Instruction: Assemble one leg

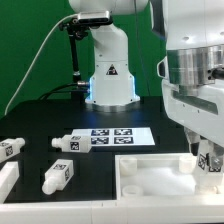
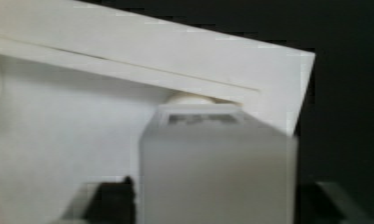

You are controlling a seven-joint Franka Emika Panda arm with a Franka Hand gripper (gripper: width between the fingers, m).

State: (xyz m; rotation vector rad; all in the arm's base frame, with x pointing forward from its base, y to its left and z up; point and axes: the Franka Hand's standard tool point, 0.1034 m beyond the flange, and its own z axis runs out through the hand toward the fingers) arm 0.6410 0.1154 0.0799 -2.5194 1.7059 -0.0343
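Observation:
My gripper (image 1: 208,158) is at the exterior view's right, low over the near right corner of the white tray-like tabletop (image 1: 150,178). It is partly open around a white leg (image 1: 211,160) with a tag sticker. In the wrist view the leg (image 2: 210,160) stands between the dark fingers (image 2: 113,198) of my gripper (image 2: 216,205). Its narrow stub end (image 2: 198,99) points at the tabletop (image 2: 113,100) near that corner. I cannot tell whether stub and tabletop touch. Three more legs lie on the black table: one (image 1: 68,142) by the marker board, one (image 1: 11,148) at the far left, one (image 1: 57,175) near the front.
The marker board (image 1: 116,137) lies flat in front of the robot base (image 1: 110,70). A white block (image 1: 6,182) sits at the exterior view's left edge. A cable runs behind the base against the green backdrop.

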